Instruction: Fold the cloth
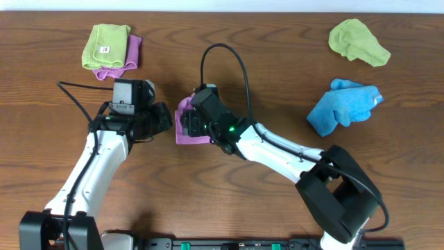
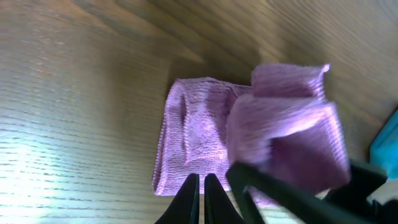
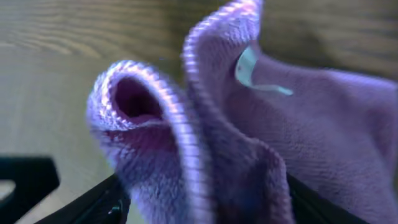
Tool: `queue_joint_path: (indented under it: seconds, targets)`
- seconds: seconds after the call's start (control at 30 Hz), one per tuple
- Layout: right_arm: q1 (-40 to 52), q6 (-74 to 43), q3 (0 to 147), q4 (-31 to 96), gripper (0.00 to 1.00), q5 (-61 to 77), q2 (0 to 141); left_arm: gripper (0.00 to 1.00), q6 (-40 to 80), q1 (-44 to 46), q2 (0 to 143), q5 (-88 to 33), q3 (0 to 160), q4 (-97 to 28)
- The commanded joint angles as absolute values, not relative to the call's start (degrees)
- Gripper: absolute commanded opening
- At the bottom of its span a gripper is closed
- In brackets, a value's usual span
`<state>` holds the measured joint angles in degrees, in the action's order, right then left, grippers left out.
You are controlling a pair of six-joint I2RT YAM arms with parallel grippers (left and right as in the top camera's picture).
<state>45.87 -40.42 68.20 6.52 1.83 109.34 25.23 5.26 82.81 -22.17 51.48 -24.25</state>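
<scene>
The lilac cloth [image 1: 182,132] lies on the wooden table [image 1: 277,62], well apart from the bright blue cloth [image 1: 343,104], and looks partly folded into a small pad. The right gripper [image 3: 205,202] is open around a raised flap bearing the white tag [image 3: 249,68]. The left gripper [image 2: 200,193], on the lilac cloth's side away from the blue cloth, has its fingers together on nothing. The flap probably has yet to be laid flat.
</scene>
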Motion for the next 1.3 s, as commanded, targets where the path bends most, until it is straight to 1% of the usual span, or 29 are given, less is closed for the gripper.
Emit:
queue_joint_path:
  seconds: [0.0, 0.07, 0.17, 0.2, 0.4, 0.6, 0.73, 0.83, 1.0, 1.03, 1.07, 1.1, 1.13, 1.2, 1.27]
  targets:
    - [46.96, -40.21, 69.34, 6.42, 0.76, 3.95, 109.40, 0.06, 24.23, 3.38, 82.21, -21.43, 51.66, -24.93]
    - [47.20, -40.21, 69.34, 6.37, 0.83, 5.04, 109.40, 0.06, 24.21, 2.22, 82.21, -21.43, 51.66, -25.28]
    - [47.35, -40.23, 69.38, 6.39, 0.98, 6.57, 109.40, 0.06, 24.21, 0.54, 82.21, -21.54, 51.66, -25.41]
    - [47.35, -40.23, 69.38, 6.39, 0.99, 6.94, 109.40, 0.06, 24.21, -0.01, 82.21, -21.91, 51.66, -25.41]
    - [47.33, -41.52, 70.15, 6.17, 0.99, 7.62, 109.34, 0.06, 24.21, -2.04, 82.19, -22.13, 51.66, -25.50]
    - [47.33, -43.53, 71.29, 6.24, 0.99, 10.11, 109.34, 0.11, 24.21, -3.07, 82.15, -22.33, 51.66, -25.52]
    - [47.70, -44.73, 71.29, 7.51, 0.99, 10.63, 109.43, 0.17, 24.23, -3.84, 81.84, -22.39, 51.72, -25.47]
    - [48.18, -44.82, 71.29, 7.49, 0.99, 10.35, 109.65, 0.31, 24.21, -4.64, 81.45, -22.41, 51.75, -25.50]
    - [49.10, -46.74, 71.29, 7.05, 0.99, 10.37, 112.16, 0.42, 24.21, -6.42, 80.09, -22.48, 52.03, -25.52]
    - [49.23, -46.96, 71.29, 6.76, 0.97, 10.37, 112.75, 0.46, 24.18, -6.79, 79.75, -22.46, 52.03, -25.50]
    - [49.34, -47.42, 71.29, 6.37, 0.89, 10.68, 113.65, 0.53, 24.16, -7.22, 79.33, -22.48, 52.05, -25.50]
    - [49.34, -47.57, 71.29, 6.07, 0.85, 10.81, 114.19, 0.55, 24.16, -7.64, 78.91, -22.48, 52.05, -25.50]
    - [49.32, -47.57, 71.29, 5.87, 0.83, 10.81, 114.37, 0.56, 24.12, -8.01, 78.61, -22.48, 52.05, -25.50]
    - [49.23, -47.18, 71.29, 5.13, 0.82, 10.76, 114.34, 0.61, 23.94, -8.99, 77.82, -22.48, 52.05, -25.56]
    - [49.08, -46.65, 71.31, 3.77, 0.86, 10.79, 113.91, 0.63, 23.75, -9.98, 77.17, -22.50, 52.05, -25.63]
